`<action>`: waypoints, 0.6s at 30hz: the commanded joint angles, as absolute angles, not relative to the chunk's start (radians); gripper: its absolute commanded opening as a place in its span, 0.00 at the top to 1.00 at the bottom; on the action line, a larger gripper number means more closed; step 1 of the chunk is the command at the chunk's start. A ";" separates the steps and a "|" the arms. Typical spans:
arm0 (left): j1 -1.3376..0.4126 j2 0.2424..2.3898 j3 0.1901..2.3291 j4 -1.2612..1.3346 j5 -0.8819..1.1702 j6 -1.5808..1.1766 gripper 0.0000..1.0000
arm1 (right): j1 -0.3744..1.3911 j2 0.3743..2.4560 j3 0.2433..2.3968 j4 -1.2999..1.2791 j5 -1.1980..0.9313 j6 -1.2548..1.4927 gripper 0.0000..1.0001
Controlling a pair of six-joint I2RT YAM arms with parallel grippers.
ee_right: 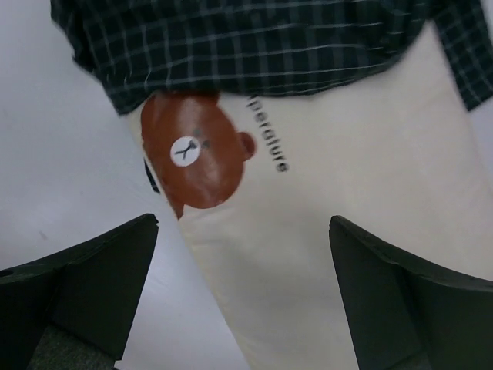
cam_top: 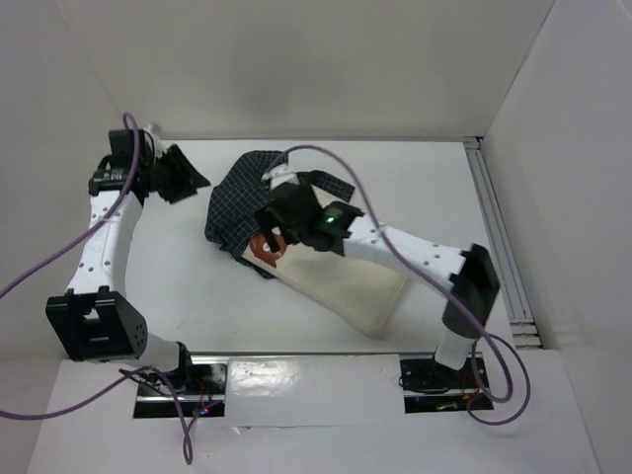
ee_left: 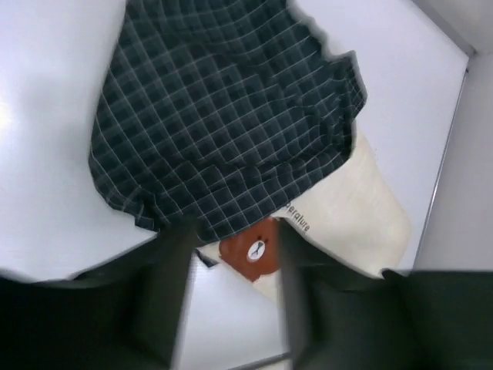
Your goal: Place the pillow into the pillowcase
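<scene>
Nearest the top cam, both arm bases sit at the near table edge: L base (cam_top: 176, 377), R base (cam_top: 439, 372). The white table (cam_top: 434, 188) is walled at back, L and R, w/ a metal rail (cam_top: 499, 237) along its R edge. Pillow (cam_top: 351, 291) lies diagonally from ctr toward near-R, its near corner close to the near edge. There is bare surface btwn its R side and the rail, plus a strip along the back wall. Pillowcase (cam_top: 237, 202) is crumpled just far-L of ctr, its hem draped across the pillow's far-L end; can't tell if that end is inside or only under the cloth. R arm (cam_top: 415, 252) reaches over the pillow. R gripper (ee_right: 243, 231) hangs above it, jaws wide, nothing in them. L gripper (ee_left: 231, 247) is at the far-L of the table, apart from the case w/ bare surface btwn, fingers partly spread, holding nothing. Reddish bear mark (ee_right: 196, 150) peeks out just below the hem, by the pillow's edge, w/ black print (ee_right: 269, 146) beside it.
</scene>
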State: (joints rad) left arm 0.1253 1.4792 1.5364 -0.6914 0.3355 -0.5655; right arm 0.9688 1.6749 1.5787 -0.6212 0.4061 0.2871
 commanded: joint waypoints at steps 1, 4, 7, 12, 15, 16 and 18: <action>0.124 1.422 1.199 -0.617 0.425 -0.681 0.34 | 1.058 1.807 1.612 -0.599 0.407 0.060 0.00; 0.144 1.317 1.044 -0.562 0.425 -0.704 0.22 | 1.069 1.882 1.602 -0.531 0.396 0.002 0.00; 0.144 1.263 0.892 -0.491 0.446 -0.747 0.24 | 1.078 1.945 1.601 -0.482 0.332 -0.012 0.00; 0.112 1.233 0.711 -0.388 0.428 -0.784 0.32 | 1.057 2.011 1.592 -0.430 0.266 -0.008 0.19; 0.083 1.233 0.646 -0.319 0.428 -0.802 0.33 | 1.034 2.046 1.606 -0.439 0.253 0.018 0.43; 0.072 1.242 0.635 -0.308 0.428 -0.814 0.33 | 1.023 2.046 1.617 -0.449 0.262 0.018 0.71; 0.042 1.252 0.614 -0.258 0.428 -0.833 0.33 | 1.023 2.036 1.617 -0.449 0.279 0.018 0.97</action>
